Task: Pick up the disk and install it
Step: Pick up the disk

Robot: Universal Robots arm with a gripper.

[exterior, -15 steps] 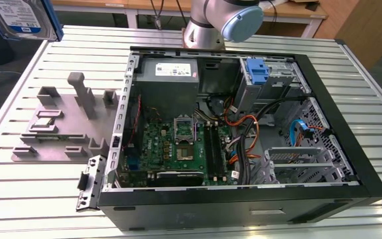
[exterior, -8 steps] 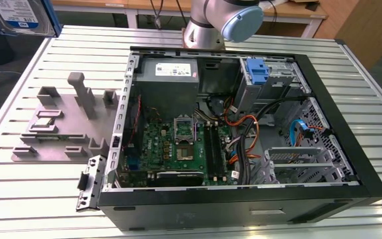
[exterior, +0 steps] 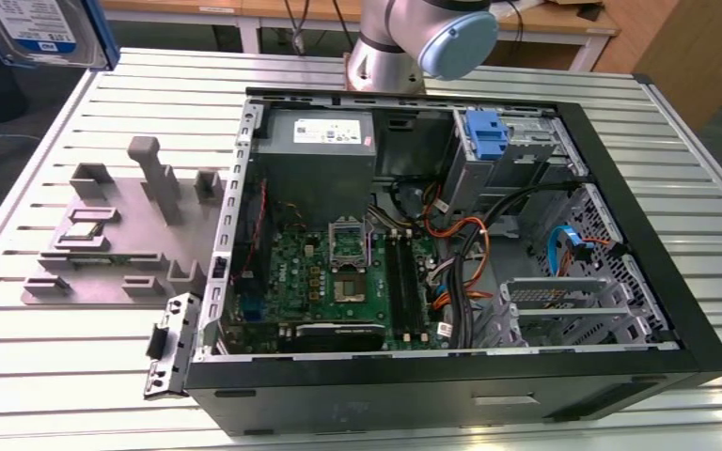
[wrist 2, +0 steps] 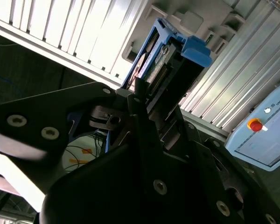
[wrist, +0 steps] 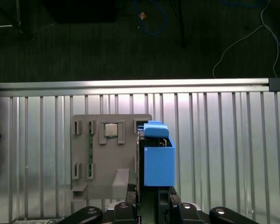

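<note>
A ribbed aluminium table [exterior: 60,376] carries an open computer case [exterior: 462,395], with a grey parts fixture [exterior: 98,272] lying at the case's 9 o'clock and the base of the arm [exterior: 424,38] rising at its 12 o'clock. The disk [exterior: 41,33] hangs in the air at about 10 o'clock from the case in the exterior view, clear of the table and well apart from the chassis. In both wrist views the gripper [wrist 2: 149,107] is clamped on the disk, its jaws closed against the drive's flat sides, with the blue carrier bracket standing out beyond them. The first wrist view looks down past the carrier onto the fixture, which sits underneath and just beside it. The picking-up part looks done, and the step in hand seems to be the carry toward the case. Inside the case a drive bay [exterior: 511,141] with a lone blue bracket [exterior: 487,132] sits at 1 o'clock, and an open metal cage [exterior: 562,305] sits at 4 o'clock. I judge that installing will call for bringing the disk over the chassis wall, squaring the carrier to the bay's rails and keeping it clear of the loose cables [exterior: 462,254] near the bays.
</note>
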